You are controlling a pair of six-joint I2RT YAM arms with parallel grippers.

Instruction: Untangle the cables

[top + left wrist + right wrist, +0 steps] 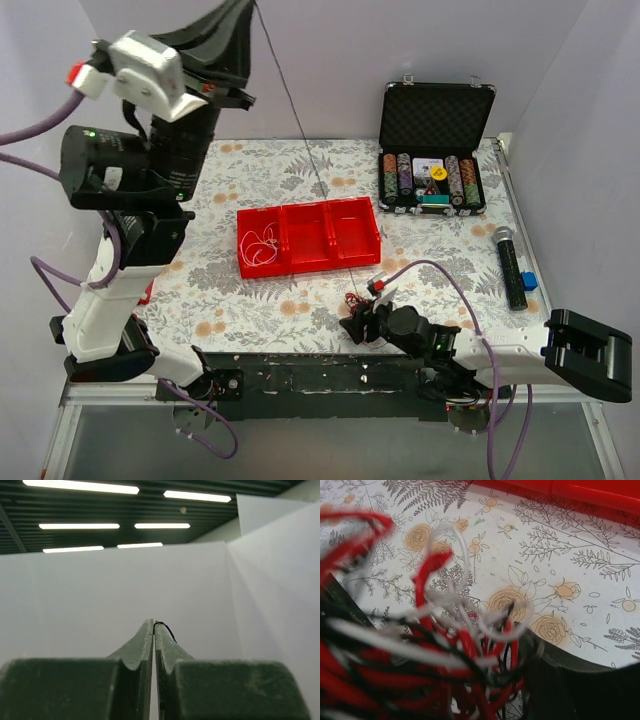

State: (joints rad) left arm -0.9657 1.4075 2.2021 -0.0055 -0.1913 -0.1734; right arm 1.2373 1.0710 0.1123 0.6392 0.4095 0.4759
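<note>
Tangle of cables [465,647] at right tool [358,324]

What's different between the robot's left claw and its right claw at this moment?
The left gripper hangs high above the table; the right gripper sits low, just over it. The left gripper's jaws are shut on a single thin black wire; the right gripper's jaws stand apart around a tangle of red, black and white cables. Both have two dark fingers.
</note>
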